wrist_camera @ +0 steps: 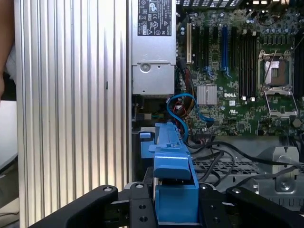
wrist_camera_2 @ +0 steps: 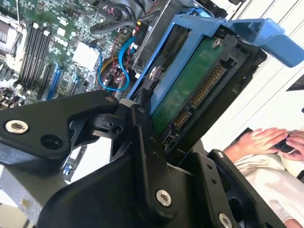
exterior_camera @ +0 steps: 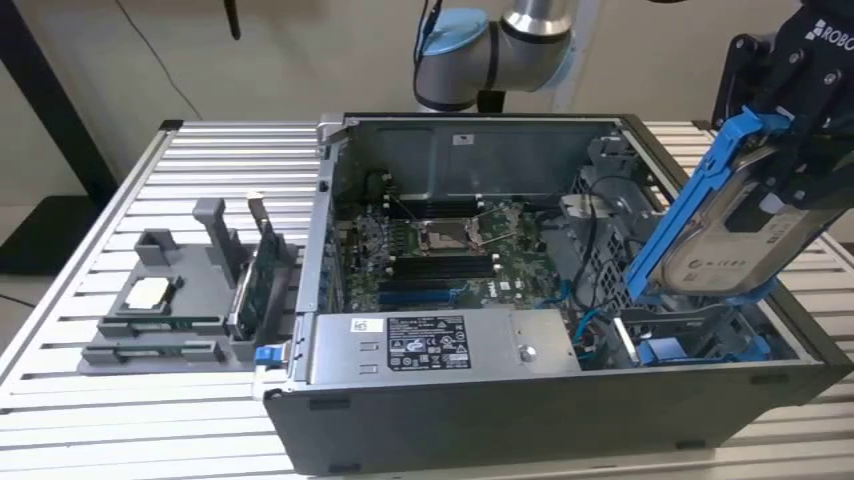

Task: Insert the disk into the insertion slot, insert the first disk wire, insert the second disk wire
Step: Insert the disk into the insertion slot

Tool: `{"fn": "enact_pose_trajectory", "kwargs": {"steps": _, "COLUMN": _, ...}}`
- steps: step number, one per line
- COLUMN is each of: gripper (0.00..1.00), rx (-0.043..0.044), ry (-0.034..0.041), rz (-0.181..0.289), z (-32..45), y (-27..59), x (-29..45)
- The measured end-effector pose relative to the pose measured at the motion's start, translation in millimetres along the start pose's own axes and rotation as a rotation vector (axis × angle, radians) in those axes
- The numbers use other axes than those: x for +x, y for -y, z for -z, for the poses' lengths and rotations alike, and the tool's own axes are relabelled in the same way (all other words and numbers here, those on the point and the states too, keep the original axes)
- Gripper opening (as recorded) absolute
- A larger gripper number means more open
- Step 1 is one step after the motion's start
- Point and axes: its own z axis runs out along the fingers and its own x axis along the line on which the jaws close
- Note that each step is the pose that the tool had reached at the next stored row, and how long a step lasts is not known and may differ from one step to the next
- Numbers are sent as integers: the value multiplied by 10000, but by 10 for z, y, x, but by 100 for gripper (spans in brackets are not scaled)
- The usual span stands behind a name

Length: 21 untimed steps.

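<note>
In the exterior view the disk [exterior_camera: 727, 240], silver-grey in its bright blue carrier, hangs tilted over the case's right front corner. My gripper [exterior_camera: 781, 150] is shut on its upper end. Below it sits the insertion slot [exterior_camera: 694, 325], a dark metal drive bay with another blue carrier [exterior_camera: 701, 350] low inside. The second wrist view shows the disk's green underside [wrist_camera_2: 190, 90] between black fingers [wrist_camera_2: 147, 156]. The blue carrier [wrist_camera: 173, 166] stands between my gripper's [wrist_camera: 175, 209] jaws in the first wrist view. A blue wire [wrist_camera: 183, 107] loops beside the bay.
The open computer case [exterior_camera: 561, 420] lies on a slatted metal table [exterior_camera: 160, 430]. The motherboard [exterior_camera: 441, 250] and power supply [exterior_camera: 427, 345] fill its middle. A grey fixture [exterior_camera: 174, 300] with green cards stands on the exterior view's left. A person's hands [wrist_camera_2: 275, 140] rest beyond the table.
</note>
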Motion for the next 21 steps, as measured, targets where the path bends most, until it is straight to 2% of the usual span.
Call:
{"fn": "enact_pose_trajectory", "kwargs": {"steps": 3, "gripper": 33, "rx": 0, "ry": 3, "rz": 0, "z": -7, "y": 0, "x": 0}}
{"fn": "enact_pose_trajectory", "kwargs": {"steps": 6, "gripper": 33, "rx": 0, "ry": 0, "rz": 0, "z": -55, "y": 2, "x": 0}}
{"fn": "enact_pose_trajectory", "kwargs": {"steps": 13, "gripper": 33, "rx": 0, "ry": 0, "rz": -2, "z": -98, "y": 4, "x": 0}}
{"fn": "enact_pose_trajectory", "kwargs": {"steps": 21, "gripper": 33, "rx": 0, "ry": 0, "rz": -1, "z": -194, "y": 53, "x": -1}}
